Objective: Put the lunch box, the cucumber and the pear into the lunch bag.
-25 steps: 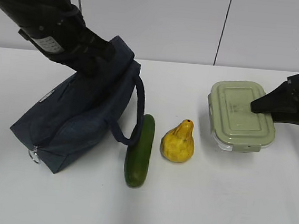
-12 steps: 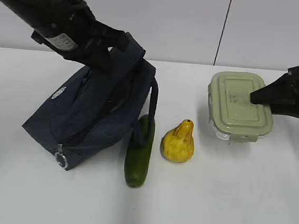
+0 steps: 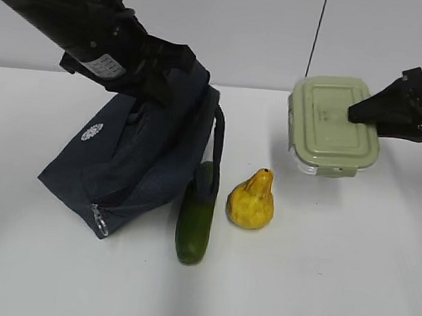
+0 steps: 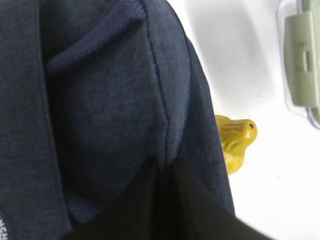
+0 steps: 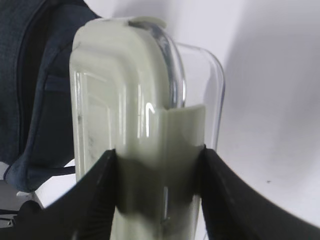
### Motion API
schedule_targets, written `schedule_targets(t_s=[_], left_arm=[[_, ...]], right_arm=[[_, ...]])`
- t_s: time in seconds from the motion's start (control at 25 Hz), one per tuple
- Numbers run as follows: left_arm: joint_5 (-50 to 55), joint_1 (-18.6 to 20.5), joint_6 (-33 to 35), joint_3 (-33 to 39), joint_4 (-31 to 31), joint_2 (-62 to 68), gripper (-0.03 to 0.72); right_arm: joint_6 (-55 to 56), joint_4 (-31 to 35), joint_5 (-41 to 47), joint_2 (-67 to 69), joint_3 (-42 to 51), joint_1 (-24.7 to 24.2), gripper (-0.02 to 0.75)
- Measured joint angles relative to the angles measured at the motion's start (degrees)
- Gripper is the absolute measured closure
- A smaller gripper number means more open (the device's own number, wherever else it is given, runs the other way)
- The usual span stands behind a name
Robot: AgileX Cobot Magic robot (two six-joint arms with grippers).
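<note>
The navy lunch bag (image 3: 140, 155) hangs tilted from my left gripper (image 3: 172, 59), which is shut on its upper fabric; the zipper looks open, its ring pull (image 3: 101, 224) low near the table. In the left wrist view the fingers pinch the lunch bag (image 4: 100, 100) at my left gripper (image 4: 165, 172). One handle loop drapes over the far end of the dark green cucumber (image 3: 196, 224). The yellow pear (image 3: 252, 201) stands beside it. My right gripper (image 3: 355, 112) holds the green-lidded lunch box (image 3: 332, 125) above the table, fingers clamped across the lunch box (image 5: 130, 100).
White table (image 3: 318, 288) with a pale wall behind. The left arm (image 3: 68, 10) reaches in from the upper left over the bag. In the left wrist view the pear (image 4: 235, 142) and the lunch box (image 4: 300, 65) show to the right of the bag.
The left gripper has pulled the bag to the right, so it stands steeper. The right gripper has raised the lunch box off the table and carried it slightly left.
</note>
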Motion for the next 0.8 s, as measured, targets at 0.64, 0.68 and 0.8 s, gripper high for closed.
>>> schedule_targets(t_s=[0.64, 0.68, 0.8], left_arm=[[0.1, 0.0, 0.0, 0.0, -0.1, 0.0, 0.685], [0.1, 0.0, 0.0, 0.0, -0.1, 0.0, 0.685], [-0.1, 0.0, 0.0, 0.0, -0.2, 0.0, 0.685]], right_arm=[[2.1, 7.0, 0.8, 0.0, -5.5, 12.6, 0.381], [2.3, 7.1, 0.8, 0.0, -6.4, 13.1, 0.381], [3.2, 7.5, 1.2, 0.0, -8.0, 14.0, 0.381]])
